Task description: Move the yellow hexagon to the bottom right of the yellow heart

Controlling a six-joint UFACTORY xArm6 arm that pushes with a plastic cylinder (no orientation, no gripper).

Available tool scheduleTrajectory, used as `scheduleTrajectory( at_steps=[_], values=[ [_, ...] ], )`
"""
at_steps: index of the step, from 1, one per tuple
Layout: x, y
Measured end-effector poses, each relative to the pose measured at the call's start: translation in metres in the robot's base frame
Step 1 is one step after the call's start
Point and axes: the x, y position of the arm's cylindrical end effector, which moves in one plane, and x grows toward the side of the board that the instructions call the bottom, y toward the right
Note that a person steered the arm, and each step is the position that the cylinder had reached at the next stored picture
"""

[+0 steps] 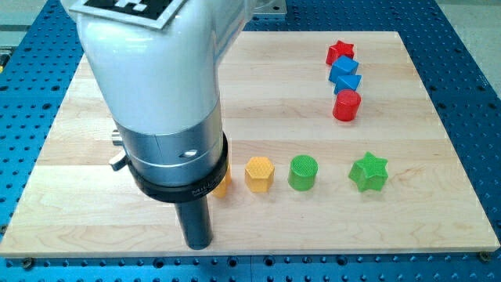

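The yellow hexagon (259,173) sits on the wooden board (407,211), below the middle. A second yellow block (224,185), which must be the yellow heart, peeks out just left of the hexagon; the arm's body hides most of it, so its shape cannot be made out. My tip (197,244) touches down near the board's bottom edge, below and to the left of both yellow blocks, apart from them.
A green cylinder (303,172) stands right of the hexagon, and a green star (369,172) further right. At the top right are a red star (340,52), two blue blocks (344,75) and a red cylinder (346,105).
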Motion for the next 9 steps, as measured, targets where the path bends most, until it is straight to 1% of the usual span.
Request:
scheduleTrajectory(
  at_steps=[2,3,4,5,6,8,9],
  values=[
    [0.002,-0.001],
    [-0.031,-0.048],
    [-0.086,-0.092],
    [-0.156,-0.088],
    [-0.215,-0.053],
    [-0.205,0.071],
    [-0.164,0.126]
  ],
)
